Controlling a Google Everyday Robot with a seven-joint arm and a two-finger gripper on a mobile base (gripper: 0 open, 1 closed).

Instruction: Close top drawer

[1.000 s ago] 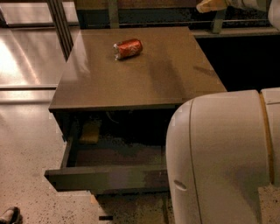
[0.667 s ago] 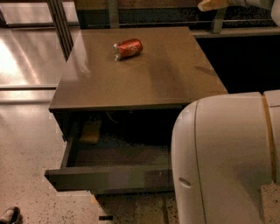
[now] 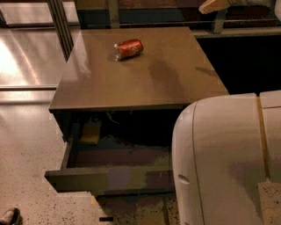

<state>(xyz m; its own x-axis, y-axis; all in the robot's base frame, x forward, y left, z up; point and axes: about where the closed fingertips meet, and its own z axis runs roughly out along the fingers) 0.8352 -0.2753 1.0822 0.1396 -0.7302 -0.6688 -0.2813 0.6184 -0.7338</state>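
The top drawer [image 3: 109, 178] of the brown-topped cabinet [image 3: 145, 83] stands pulled far out, with its flat dark front panel towards me. A yellowish sponge-like object [image 3: 91, 132] lies in its back left corner. The gripper [image 3: 211, 5] shows only as a cream tip at the top right edge, beyond the cabinet's far right corner and far from the drawer. The big white arm housing [image 3: 228, 162] fills the lower right and hides the drawer's right end.
A crushed red can [image 3: 128, 48] lies on its side on the cabinet top, towards the back. Shiny floor [image 3: 26, 57] lies to the left, speckled floor [image 3: 26, 154] in front. A dark shoe-like thing [image 3: 9, 216] sits at the bottom left corner.
The white arm housing has shifted slightly to the right. The drawer stays open and the can has not moved.
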